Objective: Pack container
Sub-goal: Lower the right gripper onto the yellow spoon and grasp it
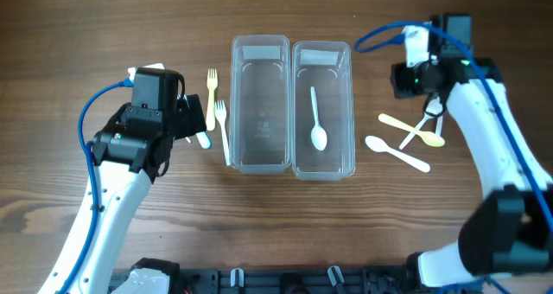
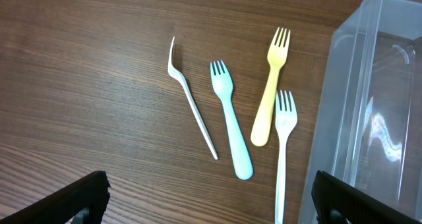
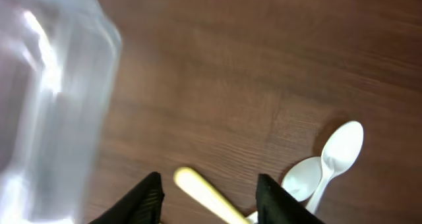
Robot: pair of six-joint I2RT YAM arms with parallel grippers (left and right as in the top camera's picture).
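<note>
Containers are sitting side by side mid-bench: left container [image 1: 259, 112] empty, right container [image 1: 337, 95] holding one spoon [image 1: 318, 125] lengthwise.

Left gripper [image 2: 211, 201] is hovering released, jaws wide apart, nothing between them. Four forks are lying on the bench [image 2: 79, 66] just ahead of it. Blue fork [image 2: 231, 125] and white fork [image 2: 283, 151] are reaching closest with their handles. Another white fork [image 2: 191, 99] and yellow fork [image 2: 267, 99] are lying a bit further out. All tines are pointing away from the gripper, long axes roughly parallel to the container's long side. White fork is lying just beside the left container's wall, which is standing right of the forks in this view.

Right gripper [image 3: 211, 197] is also hanging released, above a yellow spoon [image 3: 204, 191] handle, with white spoons [image 3: 339, 151] beyond it. Right container is showing blurred to its left.

Judging: left arm is nearer the forks, right arm nearer the spoons.
</note>
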